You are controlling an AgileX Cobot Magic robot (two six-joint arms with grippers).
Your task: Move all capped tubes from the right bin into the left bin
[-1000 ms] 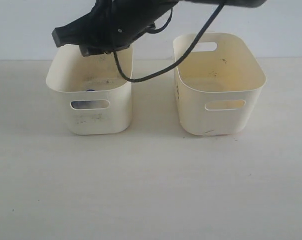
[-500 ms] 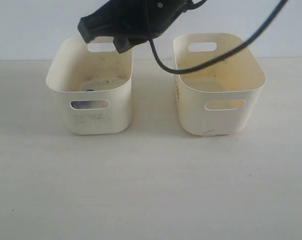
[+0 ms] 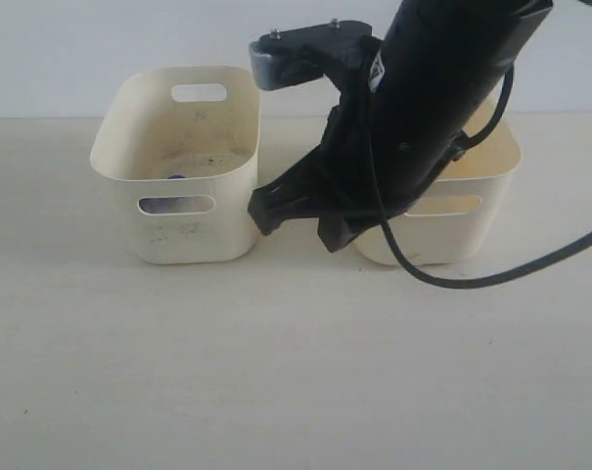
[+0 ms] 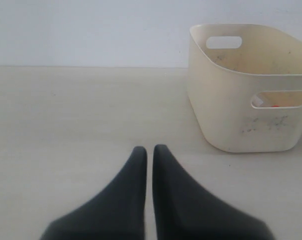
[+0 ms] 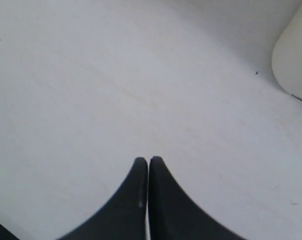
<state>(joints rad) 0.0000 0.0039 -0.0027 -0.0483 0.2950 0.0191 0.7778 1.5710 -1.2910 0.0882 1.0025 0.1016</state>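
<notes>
Right pincer near left bin

The pale cream plastic tub with grey smudges stands open from above. The black right arm slants down across the yellowish cream plastic tub, hiding most of its mouth and blocking the gap between the tubs. The right gripper hangs high beside that tub's corner. A black cable loops before it. The light tabletop in front lies open.
</notes>
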